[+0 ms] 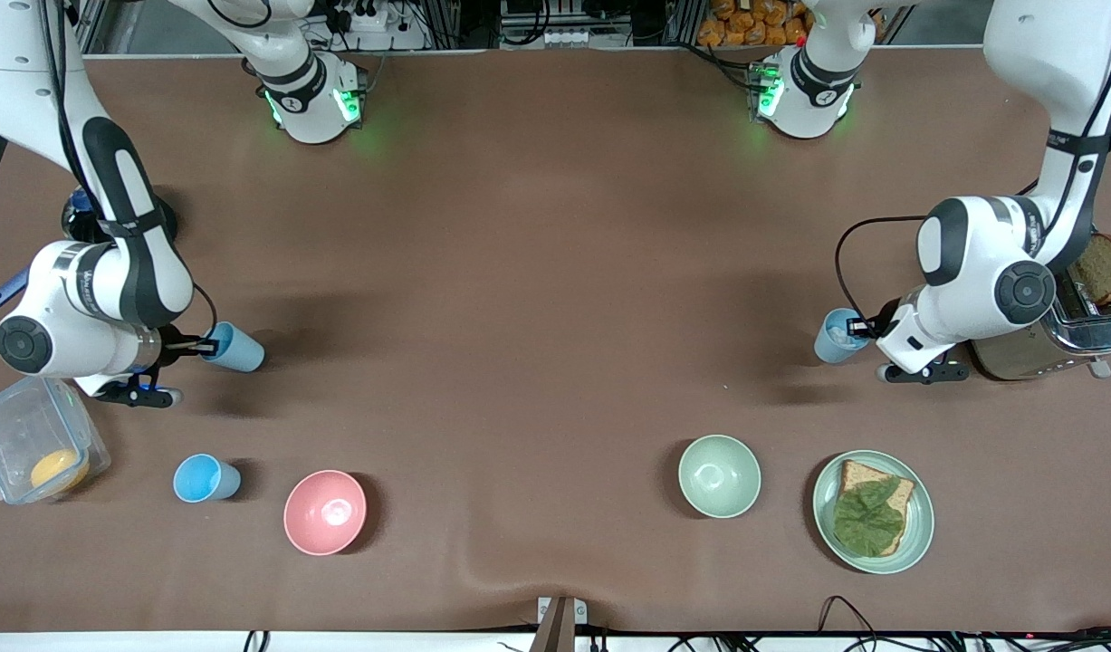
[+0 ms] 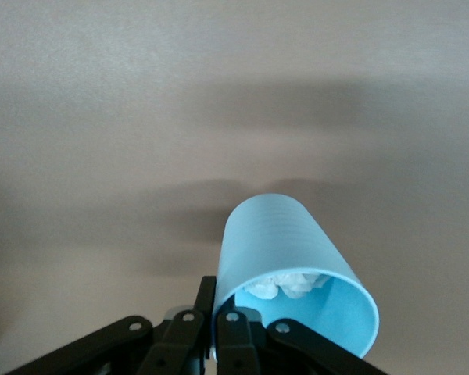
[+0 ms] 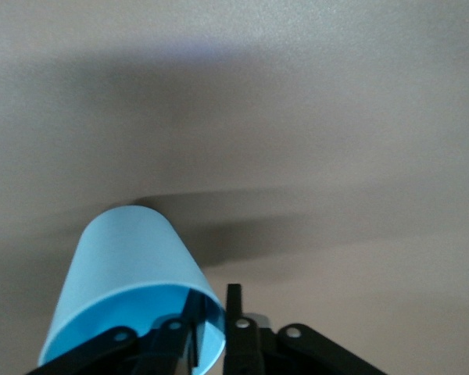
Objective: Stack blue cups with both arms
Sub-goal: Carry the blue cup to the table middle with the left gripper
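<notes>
My right gripper (image 1: 202,345) at the right arm's end of the table is closing on the rim of a blue cup (image 1: 235,348), one finger inside and one outside (image 3: 215,308). The cup (image 3: 129,273) stands upright on the table. My left gripper (image 1: 867,330) at the left arm's end is shut on the rim of a paler blue cup (image 1: 838,337). That cup (image 2: 285,242) has white crumpled bits inside, and the left gripper (image 2: 219,316) pinches its wall. Another bright sky-blue cup (image 1: 206,478) stands on the table beside the pink bowl.
A pink bowl (image 1: 324,512) and a pale green bowl (image 1: 720,475) sit near the front camera. A plate (image 1: 917,534) carries bread with lettuce. A toaster (image 1: 1053,349) stands by the left arm. A clear box (image 1: 12,426) holds something orange.
</notes>
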You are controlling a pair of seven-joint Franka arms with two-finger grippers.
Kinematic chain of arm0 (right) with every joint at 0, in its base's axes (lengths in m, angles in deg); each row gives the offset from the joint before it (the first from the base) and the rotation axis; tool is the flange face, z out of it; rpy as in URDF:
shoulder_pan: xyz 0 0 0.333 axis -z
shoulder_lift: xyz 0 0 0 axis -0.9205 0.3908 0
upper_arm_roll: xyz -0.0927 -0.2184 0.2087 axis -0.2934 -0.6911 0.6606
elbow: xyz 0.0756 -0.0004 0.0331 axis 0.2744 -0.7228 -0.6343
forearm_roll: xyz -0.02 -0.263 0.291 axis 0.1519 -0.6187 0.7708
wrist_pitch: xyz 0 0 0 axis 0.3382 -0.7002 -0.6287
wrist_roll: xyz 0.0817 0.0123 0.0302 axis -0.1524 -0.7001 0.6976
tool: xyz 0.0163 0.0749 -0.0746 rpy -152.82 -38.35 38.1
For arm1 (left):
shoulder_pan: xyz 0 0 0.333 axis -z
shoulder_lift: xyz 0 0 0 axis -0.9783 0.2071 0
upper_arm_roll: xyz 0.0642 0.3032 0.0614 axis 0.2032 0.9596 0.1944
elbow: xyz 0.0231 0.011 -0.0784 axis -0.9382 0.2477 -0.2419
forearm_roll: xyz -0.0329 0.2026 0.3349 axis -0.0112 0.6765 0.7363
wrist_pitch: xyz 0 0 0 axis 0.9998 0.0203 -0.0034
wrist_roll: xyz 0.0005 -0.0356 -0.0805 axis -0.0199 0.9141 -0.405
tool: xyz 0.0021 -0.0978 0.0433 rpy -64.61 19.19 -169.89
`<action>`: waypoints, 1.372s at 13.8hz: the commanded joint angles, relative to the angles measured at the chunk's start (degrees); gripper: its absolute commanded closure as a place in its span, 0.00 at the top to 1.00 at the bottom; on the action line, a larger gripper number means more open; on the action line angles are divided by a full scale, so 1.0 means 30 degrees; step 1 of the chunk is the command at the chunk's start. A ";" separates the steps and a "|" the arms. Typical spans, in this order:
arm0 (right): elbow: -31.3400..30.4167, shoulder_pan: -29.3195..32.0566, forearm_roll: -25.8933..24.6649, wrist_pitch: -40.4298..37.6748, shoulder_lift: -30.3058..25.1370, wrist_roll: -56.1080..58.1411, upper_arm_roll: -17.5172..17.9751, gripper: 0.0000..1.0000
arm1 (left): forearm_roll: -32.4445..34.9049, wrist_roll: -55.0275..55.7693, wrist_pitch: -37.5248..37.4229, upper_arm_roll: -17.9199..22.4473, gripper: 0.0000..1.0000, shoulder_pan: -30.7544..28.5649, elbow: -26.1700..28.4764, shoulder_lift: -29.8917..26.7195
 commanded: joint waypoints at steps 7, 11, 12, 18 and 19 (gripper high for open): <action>0.0144 0.0033 0.0944 -0.0849 -0.0613 -0.0287 0.0264 0.00 | -0.1928 0.2093 -0.3584 -0.2339 0.00 -0.0078 -0.2563 -0.0722; 0.0144 -0.0084 0.0945 -0.1172 -0.0995 -0.0287 0.0293 0.00 | -0.1928 0.5224 -0.4228 -0.4447 0.00 -0.0049 -0.3352 -0.0987; 0.0173 -0.0171 0.0945 -0.1347 -0.1141 -0.0461 0.0293 0.00 | -0.1928 0.6102 -0.4229 -0.4801 0.00 0.0009 -0.3442 -0.0987; 0.0437 -0.0699 0.0945 -0.1846 -0.1406 -0.1166 0.0322 0.00 | -0.1928 0.9271 -0.4054 -0.7087 0.00 0.0302 -0.3618 -0.0782; 0.0437 -0.0699 0.0945 -0.1846 -0.1377 -0.1166 0.0322 0.00 | -0.1928 0.9855 -0.3995 -0.7293 0.00 0.0447 -0.3676 -0.0724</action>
